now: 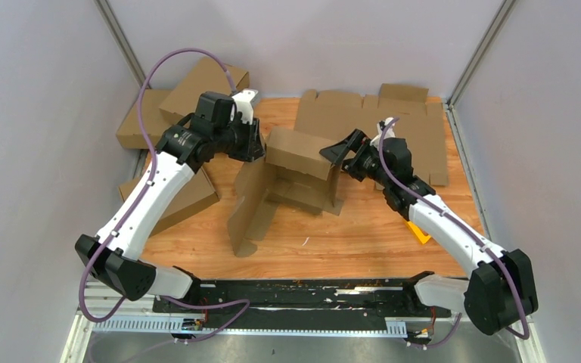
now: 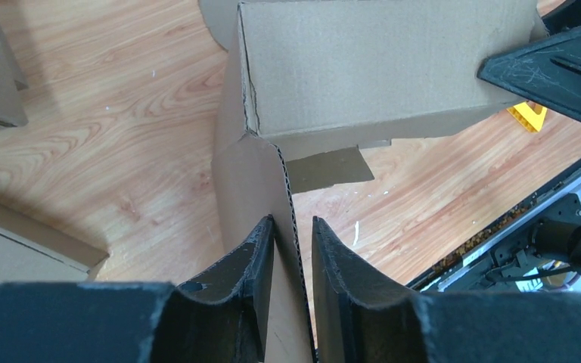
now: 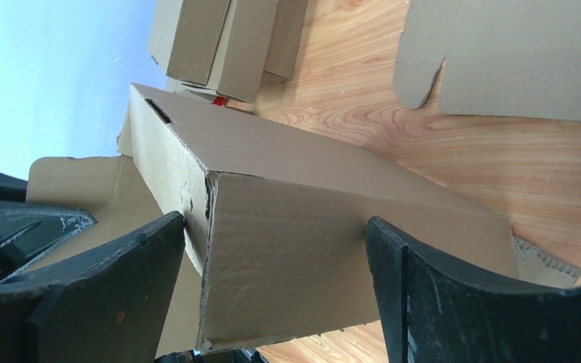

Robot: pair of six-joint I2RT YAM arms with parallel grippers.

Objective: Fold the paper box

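Stacked cardboard boxes (image 1: 197, 87), flat cardboard sheet (image 1: 416, 136), perhaps yellow block (image 1: 421, 233).

Overhead; wrists seemingly close — box (image 1: 299, 151) shared

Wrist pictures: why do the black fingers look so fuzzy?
Left wrist view: the left gripper's fingers sit at the lens, so their near ends go soft, while the paper box is sharp. Right wrist view: same with the right gripper's fingers.

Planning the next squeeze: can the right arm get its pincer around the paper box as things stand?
Probably yes: the right pincer stands wide open, straddling one end of the paper box, with nothing else in between.
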